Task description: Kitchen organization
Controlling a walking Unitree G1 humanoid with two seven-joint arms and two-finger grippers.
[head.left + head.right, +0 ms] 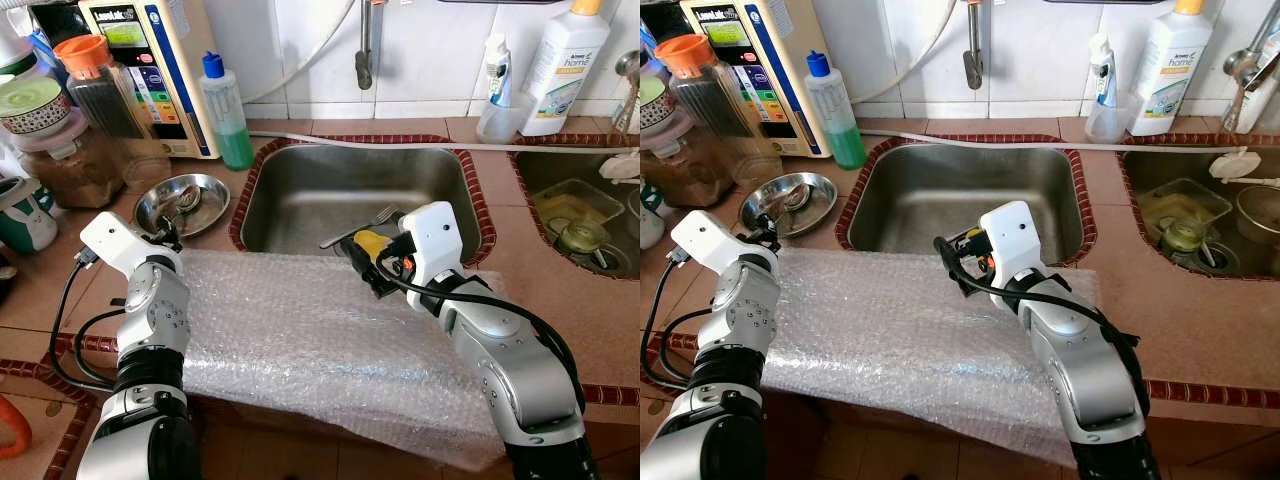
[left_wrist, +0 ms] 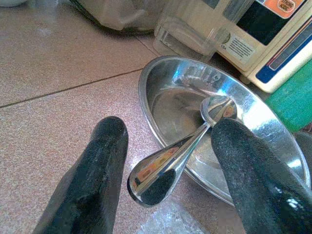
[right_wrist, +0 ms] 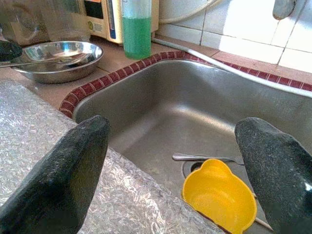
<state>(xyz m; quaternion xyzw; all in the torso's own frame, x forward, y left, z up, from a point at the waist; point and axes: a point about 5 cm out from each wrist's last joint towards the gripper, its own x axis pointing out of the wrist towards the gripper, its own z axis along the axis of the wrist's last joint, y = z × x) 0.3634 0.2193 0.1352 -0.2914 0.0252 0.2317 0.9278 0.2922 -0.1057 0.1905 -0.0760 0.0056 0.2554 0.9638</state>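
Both sets of jaws are standing wide open, holding nothing. The left gripper (image 2: 168,175) is sitting by the rim of the steel dish (image 1: 183,203), w/ the spoon (image 2: 187,153) handle sticking out between its fingers, not pinched. The spoon's round end is resting inside the dish. The right gripper (image 3: 178,170) is hanging over the sink (image 1: 360,195) edge, above the bubble wrap (image 1: 300,340). A yellow cup (image 3: 219,202) & a fork (image 1: 360,230) are lying in the sink bottom.
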